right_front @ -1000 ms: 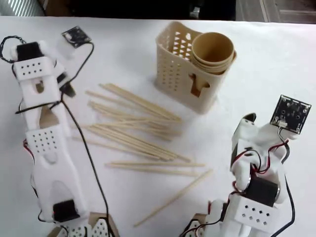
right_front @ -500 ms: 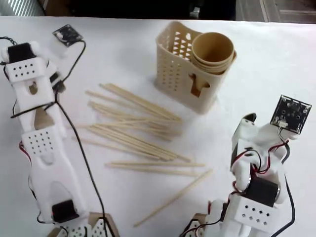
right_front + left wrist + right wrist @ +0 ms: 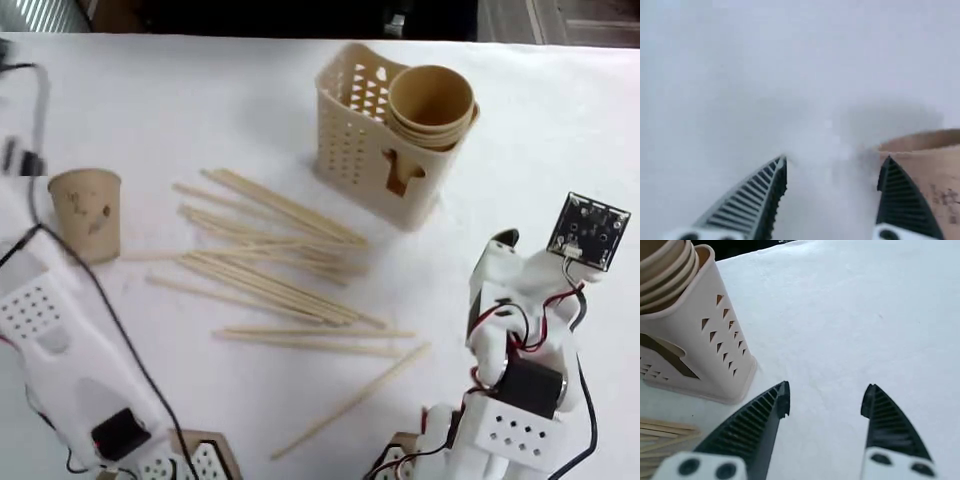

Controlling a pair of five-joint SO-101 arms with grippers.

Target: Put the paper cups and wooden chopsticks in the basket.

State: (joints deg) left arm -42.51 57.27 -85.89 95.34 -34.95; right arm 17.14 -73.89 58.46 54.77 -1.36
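One loose paper cup (image 3: 85, 212) stands at the frame's left, just beside the spread left fingers (image 3: 760, 197). I'd centre them around it before closing. Right fingers (image 3: 755, 425) are spread too, near the basket (image 3: 345, 150).

Cups (image 3: 431, 105) are sitting stacked in the basket (image 3: 360, 140) at the table's (image 3: 220, 110) far side. Chopsticks (image 3: 270, 275) are lying scattered before it, leftward. A lone cup (image 3: 87, 215) is standing left of them, just beside the left gripper (image 3: 835, 172).
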